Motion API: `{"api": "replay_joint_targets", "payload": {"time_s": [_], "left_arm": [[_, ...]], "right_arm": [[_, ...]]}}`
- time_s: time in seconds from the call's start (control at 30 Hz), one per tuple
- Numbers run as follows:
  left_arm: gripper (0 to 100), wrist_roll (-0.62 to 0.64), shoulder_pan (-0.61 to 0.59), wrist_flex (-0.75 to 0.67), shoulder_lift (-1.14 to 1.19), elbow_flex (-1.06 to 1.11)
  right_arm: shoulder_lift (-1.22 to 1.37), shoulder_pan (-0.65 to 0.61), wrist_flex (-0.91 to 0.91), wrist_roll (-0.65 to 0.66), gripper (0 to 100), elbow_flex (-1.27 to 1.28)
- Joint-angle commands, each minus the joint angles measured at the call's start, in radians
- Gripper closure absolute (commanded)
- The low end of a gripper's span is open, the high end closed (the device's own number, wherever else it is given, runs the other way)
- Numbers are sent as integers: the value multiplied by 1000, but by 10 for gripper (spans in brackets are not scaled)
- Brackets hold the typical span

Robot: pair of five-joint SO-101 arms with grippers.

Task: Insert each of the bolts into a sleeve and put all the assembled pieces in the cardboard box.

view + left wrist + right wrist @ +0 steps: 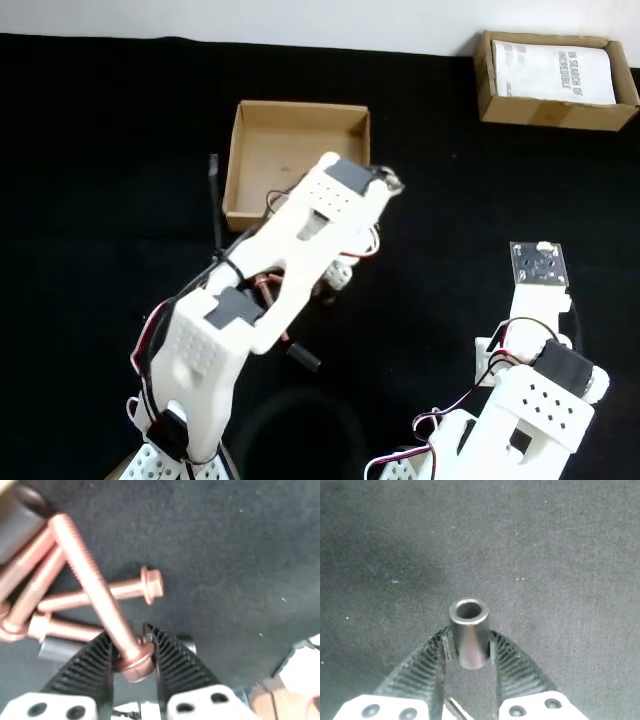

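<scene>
My left gripper (pixel 131 645) pinches a bolt (pixel 90 580) by its head near the cardboard box (pixel 290 160); my right gripper (pixel 468 647), farther off, holds a sleeve (pixel 469 630). Nothing looks joined or boxed yet.

Copper bolts (pixel 100 594) – dk grey sleeve (pixel 470 635).

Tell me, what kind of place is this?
Probably a robot workbench or lab. Over a black table, the left gripper holds a copper bolt, the right gripper holds a sleeve, and a cardboard box stands nearby.
</scene>
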Motion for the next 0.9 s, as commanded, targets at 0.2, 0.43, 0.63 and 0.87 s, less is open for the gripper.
{"api": "replay_joint_targets", "payload": {"time_s": [0.2, 0.43, 0.63, 0.87], "left_arm": [[992, 2, 180, 20, -206, -31], [989, -9, 328, 20, -312, -35], [885, -81, 295, 11, -268, -39], [761, -80, 177, -98, -217, -41]], "right_arm": [[-18, 2, -35, 2, 991, 18], [-18, 10, -33, 2, 991, 18], [-18, 12, -27, 2, 991, 18], [-18, 12, -25, 2, 991, 18]]}}
